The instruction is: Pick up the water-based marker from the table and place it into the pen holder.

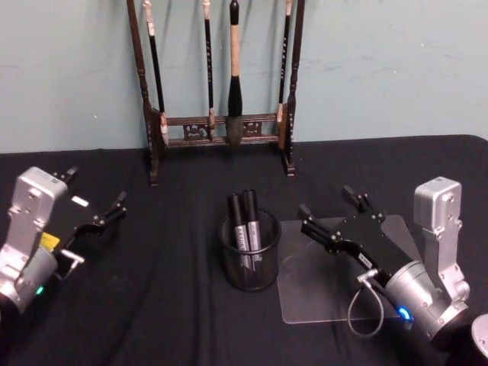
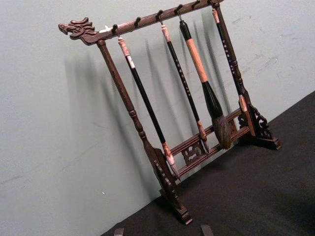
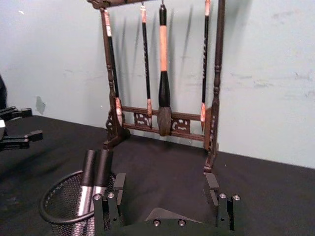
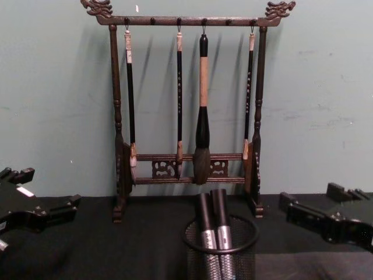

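Two black water-based markers with grey bands (image 1: 248, 229) stood side by side, caps up, inside the small round black wire-mesh pen holder (image 1: 251, 273), leaning a little toward the wall. The holder sat near the middle of the black-cloth worktop (image 1: 168, 305), just left of a clear square plastic sheet (image 1: 305, 293) lying flat on the cloth. The right claw (image 1: 332, 207) hovered above that sheet, just right of the holder, its two black fingers spread apart with nothing between them; in the right wrist view the same fingers (image 3: 115, 184) stood apart with the mesh cup (image 3: 64, 206) beside one of them. The left claw (image 1: 95, 200) hung over the worktop's left side, well apart from the holder, also spread and empty. Behind the holder, against the pale green wall, stood a tall dark wooden brush rack with carved dragon ends (image 4: 119, 163), four calligraphy brushes (image 4: 202, 116) hanging from its top bar.
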Robot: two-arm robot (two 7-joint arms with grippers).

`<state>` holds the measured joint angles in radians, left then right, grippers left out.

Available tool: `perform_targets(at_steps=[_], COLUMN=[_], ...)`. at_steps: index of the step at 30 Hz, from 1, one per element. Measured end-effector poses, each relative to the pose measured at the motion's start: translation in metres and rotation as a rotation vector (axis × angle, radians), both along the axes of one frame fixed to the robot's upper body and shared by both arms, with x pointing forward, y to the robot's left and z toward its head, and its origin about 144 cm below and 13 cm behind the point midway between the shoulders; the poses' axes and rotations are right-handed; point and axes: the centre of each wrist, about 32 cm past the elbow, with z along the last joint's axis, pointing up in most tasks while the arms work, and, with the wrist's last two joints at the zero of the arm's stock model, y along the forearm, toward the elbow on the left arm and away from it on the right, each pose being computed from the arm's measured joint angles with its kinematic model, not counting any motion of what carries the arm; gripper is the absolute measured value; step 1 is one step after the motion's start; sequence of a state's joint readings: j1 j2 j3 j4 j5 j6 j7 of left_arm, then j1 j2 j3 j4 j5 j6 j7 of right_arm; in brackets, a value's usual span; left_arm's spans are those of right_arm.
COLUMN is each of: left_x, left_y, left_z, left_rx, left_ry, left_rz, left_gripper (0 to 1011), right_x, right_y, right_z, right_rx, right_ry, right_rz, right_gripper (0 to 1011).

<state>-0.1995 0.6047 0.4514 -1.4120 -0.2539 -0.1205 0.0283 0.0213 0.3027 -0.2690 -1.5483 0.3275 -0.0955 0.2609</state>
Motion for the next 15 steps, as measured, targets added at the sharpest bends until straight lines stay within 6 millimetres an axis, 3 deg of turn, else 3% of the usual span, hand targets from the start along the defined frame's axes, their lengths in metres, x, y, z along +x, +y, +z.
perform_targets(at_steps=[15], left_x=[0.0], left_y=[0.0], left_z=[0.0], left_rx=[0.0], left_ry=[0.0], left_rz=[0.0], left_gripper=[1009], right_x=[0.007], right_y=[0.003], right_z=[-0.018], right_rx=[0.011], right_ry=[0.039], right_rz=[-0.064], right_gripper=[1002])
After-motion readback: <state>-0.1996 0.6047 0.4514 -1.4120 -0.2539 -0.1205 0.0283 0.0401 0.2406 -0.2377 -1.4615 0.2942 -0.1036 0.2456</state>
